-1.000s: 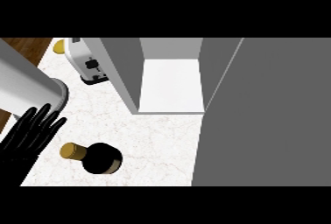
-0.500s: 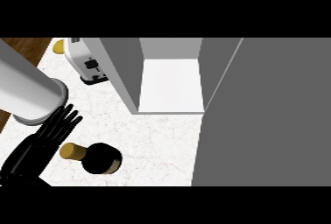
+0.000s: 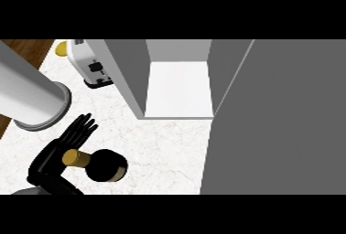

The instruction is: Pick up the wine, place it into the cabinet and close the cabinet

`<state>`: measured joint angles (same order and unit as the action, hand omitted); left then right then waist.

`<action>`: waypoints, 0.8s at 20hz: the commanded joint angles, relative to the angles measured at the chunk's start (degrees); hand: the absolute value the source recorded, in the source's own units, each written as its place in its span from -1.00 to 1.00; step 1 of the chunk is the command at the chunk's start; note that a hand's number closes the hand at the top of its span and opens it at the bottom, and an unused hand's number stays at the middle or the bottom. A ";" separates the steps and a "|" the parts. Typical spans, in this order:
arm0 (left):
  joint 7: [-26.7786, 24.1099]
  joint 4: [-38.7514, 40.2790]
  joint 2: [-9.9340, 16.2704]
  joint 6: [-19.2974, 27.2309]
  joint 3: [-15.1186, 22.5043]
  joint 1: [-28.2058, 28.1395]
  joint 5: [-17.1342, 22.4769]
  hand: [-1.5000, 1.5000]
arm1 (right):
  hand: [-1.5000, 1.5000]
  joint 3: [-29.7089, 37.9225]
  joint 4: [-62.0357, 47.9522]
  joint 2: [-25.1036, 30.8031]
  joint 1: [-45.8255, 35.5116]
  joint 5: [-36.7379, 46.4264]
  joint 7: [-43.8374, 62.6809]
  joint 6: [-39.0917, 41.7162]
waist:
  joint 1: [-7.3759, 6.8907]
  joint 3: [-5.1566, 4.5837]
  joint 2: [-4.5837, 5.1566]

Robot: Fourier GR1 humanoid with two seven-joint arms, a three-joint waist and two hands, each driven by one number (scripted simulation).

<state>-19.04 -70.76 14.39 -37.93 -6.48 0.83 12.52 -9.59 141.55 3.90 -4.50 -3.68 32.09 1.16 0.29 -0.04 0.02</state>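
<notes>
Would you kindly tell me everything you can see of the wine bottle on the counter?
The wine bottle is dark, nearly black, with a gold cap at the end of its neck, which points toward the view's left. Seen steeply from above, its body shows as a round dark shape. It is on the white marbled counter, in front of the open cabinet. The left robot hand lies at the neck, fingers straight, the cap showing beside its palm; whether they touch is unclear.
</notes>
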 commanded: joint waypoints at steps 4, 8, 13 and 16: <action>-11.75 13.10 0.68 -3.14 0.25 2.64 -6.94 -1.00 | -1.00 0.60 3.67 -0.22 1.18 -1.79 0.87 0.80 | -0.08 0.01 -0.01; -17.62 20.49 -1.75 0.85 2.38 5.10 -11.64 -1.00 | -1.00 3.26 2.41 0.31 1.18 -4.31 -0.66 2.20 | 0.02 0.01 0.02; -22.03 29.90 -0.88 -0.20 3.03 10.11 -12.98 -1.00 | -1.00 -0.48 1.56 -1.19 -1.83 -0.08 1.84 0.54 | 0.24 -0.05 0.09; -22.29 32.89 -0.81 -3.29 1.92 10.20 -9.78 -1.00 | -1.00 -1.05 4.03 -1.93 -2.82 -0.34 4.49 -0.86 | 0.42 -0.11 0.10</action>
<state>-35.40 -44.22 13.12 -34.49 -3.78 8.04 1.75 -8.81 141.79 3.15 -5.65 -3.70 33.06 2.11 0.55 -0.07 0.07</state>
